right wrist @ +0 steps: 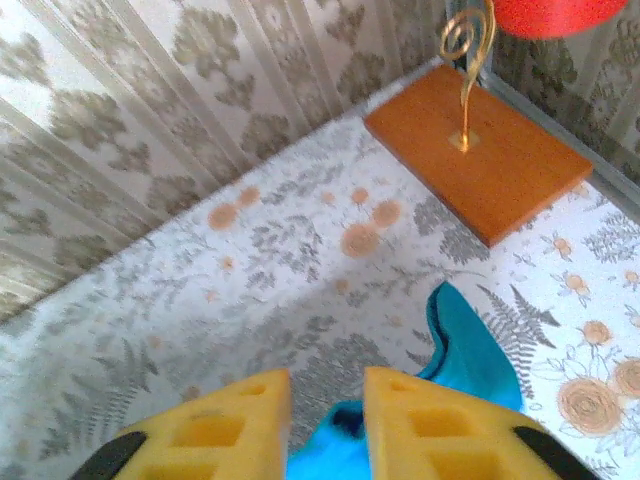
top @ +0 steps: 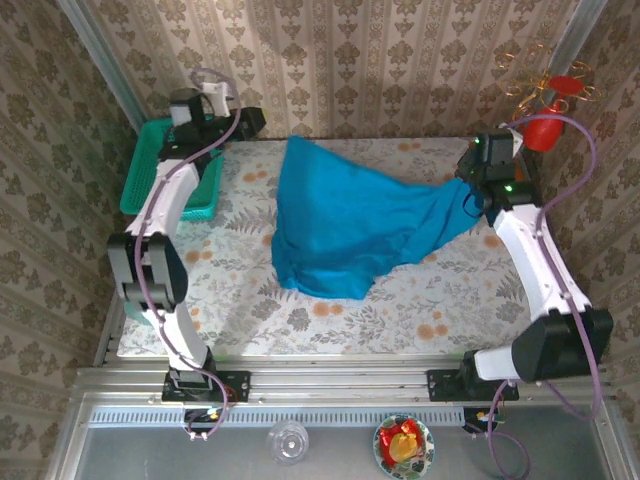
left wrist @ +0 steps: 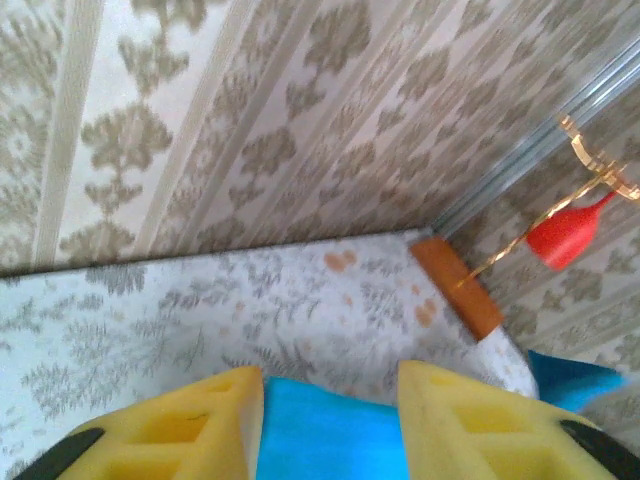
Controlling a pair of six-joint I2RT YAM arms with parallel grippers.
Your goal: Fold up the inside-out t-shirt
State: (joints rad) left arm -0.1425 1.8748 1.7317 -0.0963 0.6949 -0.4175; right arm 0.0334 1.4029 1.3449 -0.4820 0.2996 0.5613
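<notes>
Left fingers (left wrist: 190, 430) stand well apart and right fingers (right wrist: 220, 425) narrowly apart, with teal cloth between each pair. One inside-out t-shirt (top: 340, 220) lies spread out mid-counter (top: 250, 300). Two arms extend forward: the left arm (top: 165, 200) near its far-left peak, the right arm (top: 535, 250) at its right corner.

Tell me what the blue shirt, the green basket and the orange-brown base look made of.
Blue shirt: soft matte fabric, likely cotton; it drapes and creases. Green basket: probably rigid plastic; its walls look like open mesh. Orange-brown base: looks like smooth finished wood, though no grain is clear.
</notes>
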